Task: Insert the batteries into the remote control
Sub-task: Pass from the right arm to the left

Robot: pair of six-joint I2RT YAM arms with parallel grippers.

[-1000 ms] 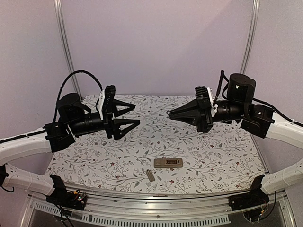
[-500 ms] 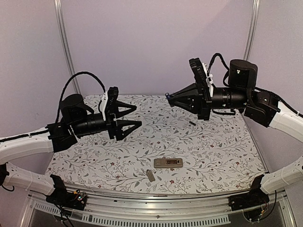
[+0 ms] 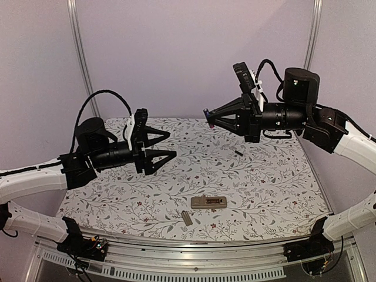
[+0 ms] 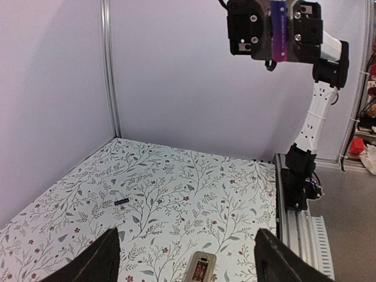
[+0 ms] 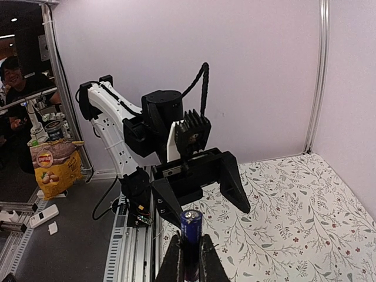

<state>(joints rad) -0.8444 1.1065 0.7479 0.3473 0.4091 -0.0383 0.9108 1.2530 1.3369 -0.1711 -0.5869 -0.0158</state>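
The remote control (image 3: 208, 202) lies on the floral table near the front, tan-grey back up with its dark recess showing; it also shows in the left wrist view (image 4: 200, 268). My right gripper (image 3: 207, 114) is held high over the table's middle, shut on a dark blue battery (image 5: 191, 234) that stands up between the fingertips. The second battery (image 3: 238, 153) lies on the table at the back right and also shows in the left wrist view (image 4: 121, 201). My left gripper (image 3: 168, 145) is open and empty, in the air left of centre, facing the right gripper.
A small tan-grey cover strip (image 3: 187, 218) lies near the front edge, left of the remote. An aluminium rail (image 3: 194, 258) runs along the near edge. Purple walls with upright metal posts (image 3: 80, 59) close the back and sides.
My right gripper has risen a little higher, carrying the battery up. The second battery has come into view on the table. The left gripper has barely shifted.
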